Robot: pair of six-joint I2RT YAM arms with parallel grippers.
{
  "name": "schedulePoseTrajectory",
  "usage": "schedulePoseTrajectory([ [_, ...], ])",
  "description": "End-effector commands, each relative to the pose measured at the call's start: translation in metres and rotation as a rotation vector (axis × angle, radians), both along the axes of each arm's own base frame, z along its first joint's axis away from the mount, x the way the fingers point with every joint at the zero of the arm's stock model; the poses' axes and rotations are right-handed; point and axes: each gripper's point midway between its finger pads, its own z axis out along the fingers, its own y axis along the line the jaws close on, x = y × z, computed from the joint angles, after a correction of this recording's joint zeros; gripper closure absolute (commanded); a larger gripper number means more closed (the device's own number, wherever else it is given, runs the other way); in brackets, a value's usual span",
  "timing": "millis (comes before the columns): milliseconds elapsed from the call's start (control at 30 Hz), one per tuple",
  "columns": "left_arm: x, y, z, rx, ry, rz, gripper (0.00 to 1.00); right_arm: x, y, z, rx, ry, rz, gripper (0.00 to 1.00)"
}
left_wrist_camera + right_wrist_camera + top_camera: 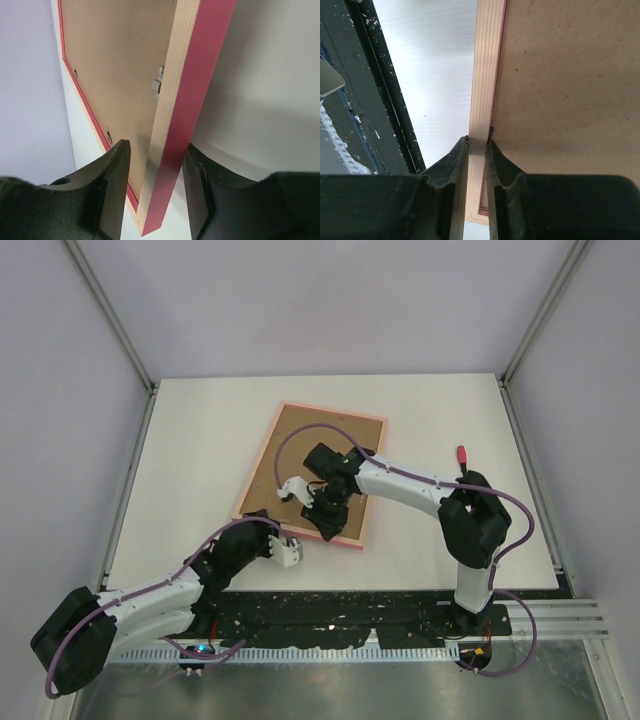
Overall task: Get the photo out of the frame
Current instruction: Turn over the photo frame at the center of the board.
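The pink frame sits brown back side up, skewed, near the middle of the white bench, with my right pincer clamped on its near rail and my left pincer standing half open astride that rail by a corner, not gripping it.

The overhead view is bright and evenly lit from above. The white table is close to washing out, and only short, soft shadows lie under the arms. The posts at its left and right edges lean outward. In the left wrist view the pink frame is crisp mid-picture and throws a broad grey shadow to its right, while the fingers of the left gripper along the bottom are dark and soft. In the right wrist view glare bleaches the upper middle. The brown backing board shows sharp grain, and the right gripper is underexposed.
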Motion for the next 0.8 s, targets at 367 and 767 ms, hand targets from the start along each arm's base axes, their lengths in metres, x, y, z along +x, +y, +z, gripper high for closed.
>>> schedulePoseTrajectory([
  [367,0.016,-0.006,0.045,-0.099,-0.146,0.035,0.77,0.000,0.013,0.082,0.162,-0.031,0.045,0.92],
  [767,0.005,-0.004,0.070,-0.195,-0.116,0.043,1.00,0.010,0.002,0.121,0.157,-0.124,0.028,0.55],
])
